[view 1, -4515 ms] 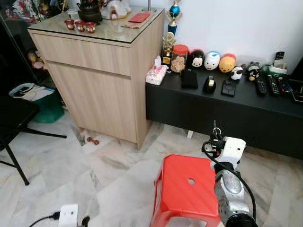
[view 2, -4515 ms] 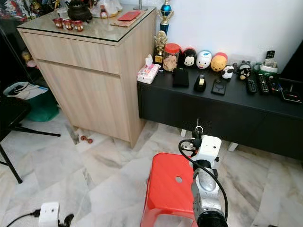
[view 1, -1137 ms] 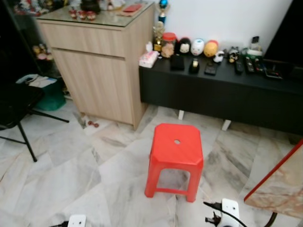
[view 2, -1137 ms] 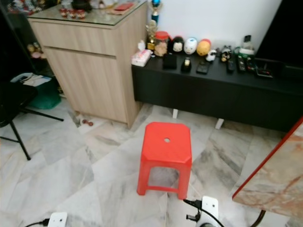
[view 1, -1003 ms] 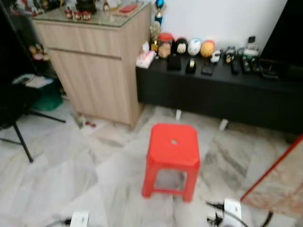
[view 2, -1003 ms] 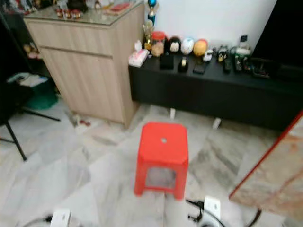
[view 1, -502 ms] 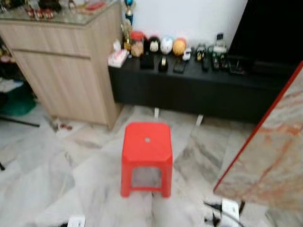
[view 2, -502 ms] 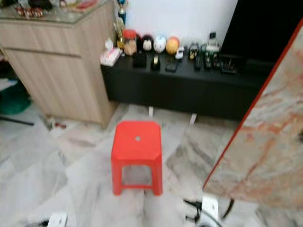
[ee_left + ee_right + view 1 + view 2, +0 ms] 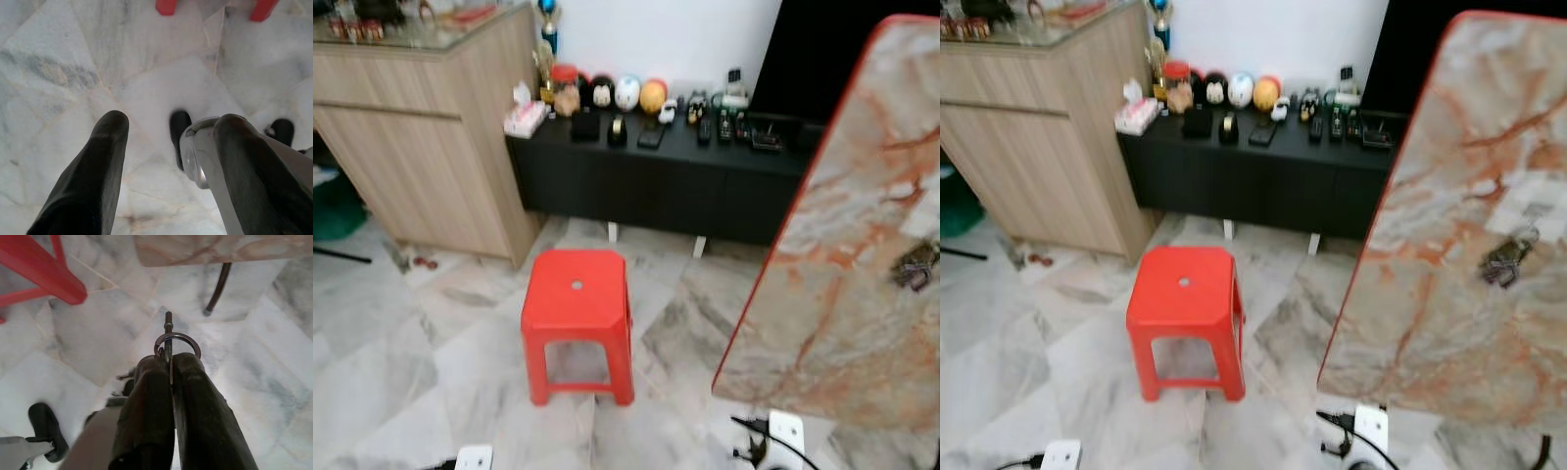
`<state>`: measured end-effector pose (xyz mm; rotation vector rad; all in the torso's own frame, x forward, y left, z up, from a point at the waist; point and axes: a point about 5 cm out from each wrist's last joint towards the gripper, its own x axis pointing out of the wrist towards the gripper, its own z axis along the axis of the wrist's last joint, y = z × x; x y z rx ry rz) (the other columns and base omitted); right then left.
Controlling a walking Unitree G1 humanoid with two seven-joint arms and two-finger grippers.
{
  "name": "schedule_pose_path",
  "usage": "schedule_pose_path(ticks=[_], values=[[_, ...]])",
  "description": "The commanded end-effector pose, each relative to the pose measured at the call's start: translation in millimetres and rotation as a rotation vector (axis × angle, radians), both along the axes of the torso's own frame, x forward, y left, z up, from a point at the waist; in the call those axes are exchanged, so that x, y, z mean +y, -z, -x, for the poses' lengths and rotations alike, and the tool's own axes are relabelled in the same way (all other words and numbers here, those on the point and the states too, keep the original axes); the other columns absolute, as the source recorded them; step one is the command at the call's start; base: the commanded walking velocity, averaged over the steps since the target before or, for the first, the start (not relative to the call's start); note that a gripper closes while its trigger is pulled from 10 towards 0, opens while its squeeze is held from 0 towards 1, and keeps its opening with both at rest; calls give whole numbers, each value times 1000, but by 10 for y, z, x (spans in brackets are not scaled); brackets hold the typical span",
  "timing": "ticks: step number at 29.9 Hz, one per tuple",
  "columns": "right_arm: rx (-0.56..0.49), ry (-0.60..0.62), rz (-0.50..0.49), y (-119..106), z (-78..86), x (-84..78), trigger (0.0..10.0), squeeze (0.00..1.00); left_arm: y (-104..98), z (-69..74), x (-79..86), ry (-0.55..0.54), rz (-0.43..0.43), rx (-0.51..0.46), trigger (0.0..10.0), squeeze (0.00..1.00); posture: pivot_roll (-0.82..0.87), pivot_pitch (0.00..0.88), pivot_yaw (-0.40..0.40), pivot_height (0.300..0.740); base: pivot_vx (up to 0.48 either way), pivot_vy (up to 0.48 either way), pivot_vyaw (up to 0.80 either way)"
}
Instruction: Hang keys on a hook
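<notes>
keys (image 9: 168,340) sit pinched at the tip of the right end effector (image 9: 170,363), ring and one key shaft poking out past the black fingers (image 9: 146,396), which are closed tight together with only the metal between them. arm hangs low over the marble floor (image 9: 88,328), near a leg of the red stool (image 9: 576,299). risk, as judged: the hold is on a thin edge of ring, so a jolt while walking could let the bunch twist or slip out onto the floor. second risk: a marble-patterned panel (image 9: 862,225) with a red edge stands close on the robot's right, with a small dark bunch (image 9: 1502,257) on its face that could be keys on a hook, too blurred to tell; a hook for this bunch cannot be made out, so a misjudged approach could knock the panel or the stool. head views are blurred, which hurts aiming. left end effector (image 9: 168,129) hangs idle, fingers spread wide, holding nothing, above the floor. black surface (image 9: 666,162) with small ornaments lies well apart, by the wall.
</notes>
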<state>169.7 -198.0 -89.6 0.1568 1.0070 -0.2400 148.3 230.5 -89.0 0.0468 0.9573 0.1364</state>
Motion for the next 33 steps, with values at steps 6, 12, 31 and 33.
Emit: schedule_pose_path(ticks=[6,12,31,33], values=[[-23,2,3,-31,-78,34,10000,0,12,45,40,12,-10,27,10000,0,-34,0,-11,740,0,-281,0],[-23,21,8,-24,-66,43,10000,0,10,56,59,30,-16,34,10000,0,-36,0,12,740,0,-284,0],[-7,69,57,-21,2,-120,10000,0,13,28,5,55,-13,32,10000,0,-67,0,13,740,0,-285,0],[-6,70,58,-24,-2,-128,10000,0,13,27,5,50,-12,32,10000,0,-58,0,6,740,0,-289,0]])
